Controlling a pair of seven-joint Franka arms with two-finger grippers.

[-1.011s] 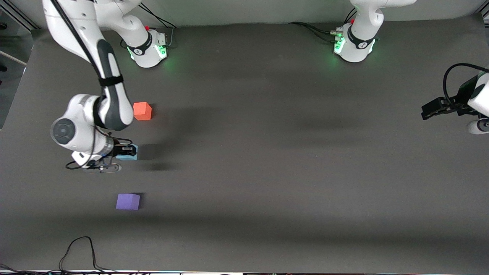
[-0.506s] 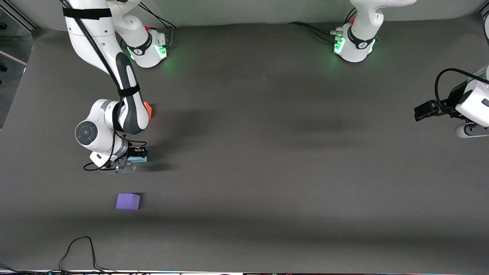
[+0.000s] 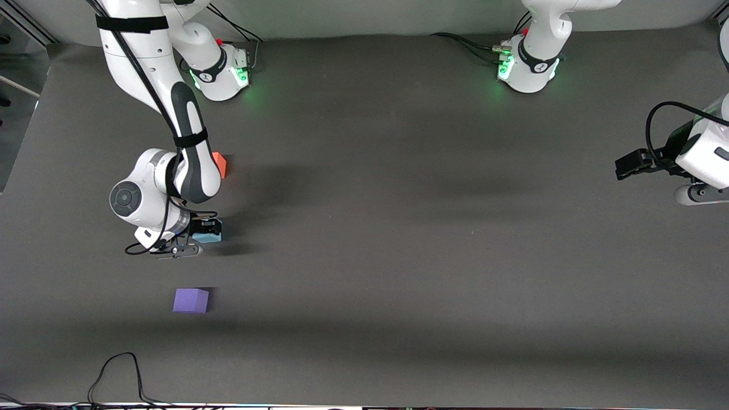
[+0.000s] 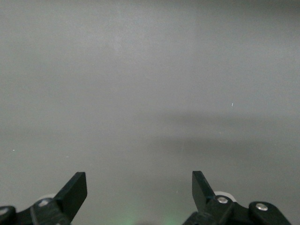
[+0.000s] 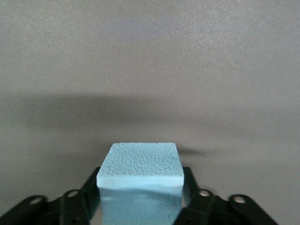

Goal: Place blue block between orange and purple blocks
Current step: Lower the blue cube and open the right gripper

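The light blue block (image 3: 207, 238) (image 5: 140, 171) rests on the dark table, between the orange block (image 3: 220, 165), which is farther from the front camera, and the purple block (image 3: 191, 300), which is nearer. My right gripper (image 3: 203, 232) (image 5: 141, 182) stands low over the blue block, a black finger easing away from each of its sides. The right arm hides most of the orange block. My left gripper (image 3: 623, 167) (image 4: 139, 187) waits open and empty at the left arm's end of the table.
A black cable (image 3: 117, 373) loops onto the table at its edge nearest the front camera. The two arm bases (image 3: 219, 71) (image 3: 527, 65) stand along the table edge farthest from that camera.
My right gripper has carried the blue block a little toward the left arm's end, and the right arm now covers most of the orange block. The left gripper has drifted slightly inward.
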